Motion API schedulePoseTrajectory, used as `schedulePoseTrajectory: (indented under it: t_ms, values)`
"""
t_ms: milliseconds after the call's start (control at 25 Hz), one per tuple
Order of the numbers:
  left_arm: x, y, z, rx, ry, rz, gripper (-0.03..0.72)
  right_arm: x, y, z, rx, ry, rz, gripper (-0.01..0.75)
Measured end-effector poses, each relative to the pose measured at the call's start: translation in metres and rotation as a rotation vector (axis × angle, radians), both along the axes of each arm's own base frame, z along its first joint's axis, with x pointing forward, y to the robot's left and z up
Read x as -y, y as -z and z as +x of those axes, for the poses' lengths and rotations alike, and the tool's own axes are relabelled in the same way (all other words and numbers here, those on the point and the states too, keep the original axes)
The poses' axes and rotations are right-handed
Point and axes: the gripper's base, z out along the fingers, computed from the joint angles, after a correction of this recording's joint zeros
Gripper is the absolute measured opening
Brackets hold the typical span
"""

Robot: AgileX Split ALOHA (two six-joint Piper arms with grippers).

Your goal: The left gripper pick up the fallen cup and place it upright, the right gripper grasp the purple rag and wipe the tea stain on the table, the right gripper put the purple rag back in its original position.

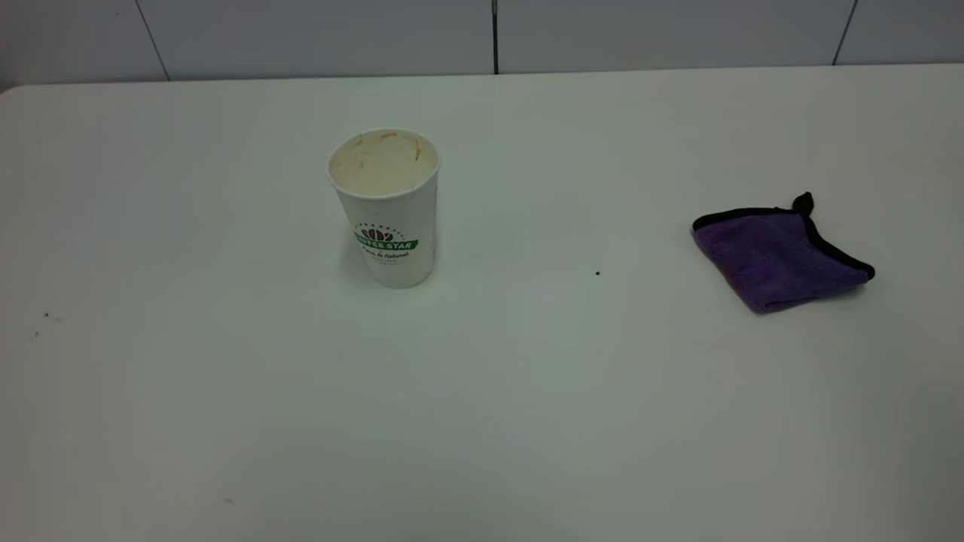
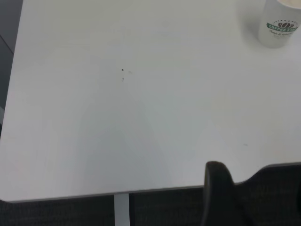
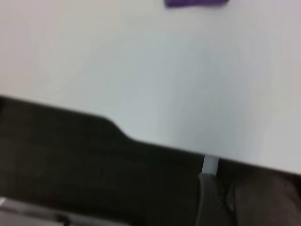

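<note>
A white paper cup (image 1: 386,207) with a green logo stands upright on the white table (image 1: 482,391), left of centre, its inside smeared brown. It also appears far off in the left wrist view as the cup (image 2: 278,27). The purple rag (image 1: 779,254), folded and edged in black, lies flat at the right; a strip of the rag (image 3: 195,3) shows in the right wrist view. No tea stain is visible on the table. Neither arm appears in the exterior view. The left gripper (image 2: 221,188) and right gripper (image 3: 211,197) both hang beyond the table's near edge, far from cup and rag.
A tiny dark speck (image 1: 597,273) lies between cup and rag, and a few more specks (image 1: 45,316) sit near the left edge. A tiled wall (image 1: 482,34) rises behind the table. A white table leg (image 2: 121,209) shows below the near edge.
</note>
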Motion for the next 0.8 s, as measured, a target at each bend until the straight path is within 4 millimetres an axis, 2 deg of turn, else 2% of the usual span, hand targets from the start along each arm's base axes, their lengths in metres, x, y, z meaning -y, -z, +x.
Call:
schedulePoseTrajectory:
  t_ms: [480, 800]
  values:
    - [0.0, 0.0, 0.0, 0.0, 0.001, 0.002, 0.427, 0.003, -0.006, -0.026, 0.192, 0.012, 0.019, 0.49]
    - [0.0, 0.0, 0.0, 0.0, 0.001, 0.002, 0.427, 0.004, -0.006, -0.044, 0.325, 0.161, 0.011, 0.49]
